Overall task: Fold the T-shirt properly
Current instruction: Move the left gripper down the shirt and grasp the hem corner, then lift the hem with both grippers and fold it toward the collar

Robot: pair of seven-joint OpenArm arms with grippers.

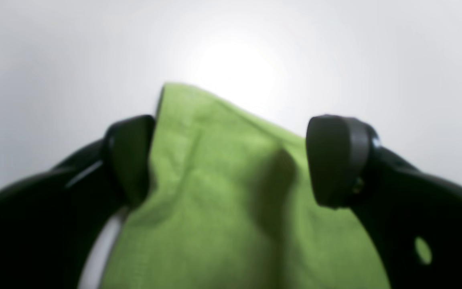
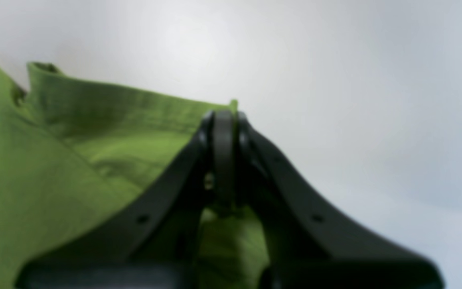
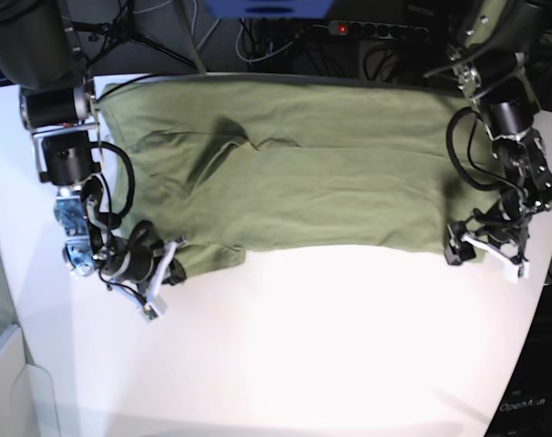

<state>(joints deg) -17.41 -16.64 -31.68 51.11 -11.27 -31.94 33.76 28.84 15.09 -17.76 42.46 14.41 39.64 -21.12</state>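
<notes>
The olive-green T-shirt (image 3: 303, 173) lies spread flat across the far half of the white table, its near edge uneven and wavy. My left gripper (image 3: 454, 248) stands open at the shirt's near right corner. In the left wrist view that gripper (image 1: 233, 160) has its jaws wide apart, with a pointed flap of the T-shirt (image 1: 215, 180) between them. My right gripper (image 3: 173, 259) is at the near left corner. Seen from the right wrist, it (image 2: 223, 120) is shut on the T-shirt (image 2: 74, 140), and a sliver of hem pokes out past the tips.
The bare white table (image 3: 303, 346) stretches from the shirt's near edge to the front. Cables and a power strip (image 3: 376, 27) run behind the table's far edge. A pale bin (image 3: 12, 382) stands off the table's left side.
</notes>
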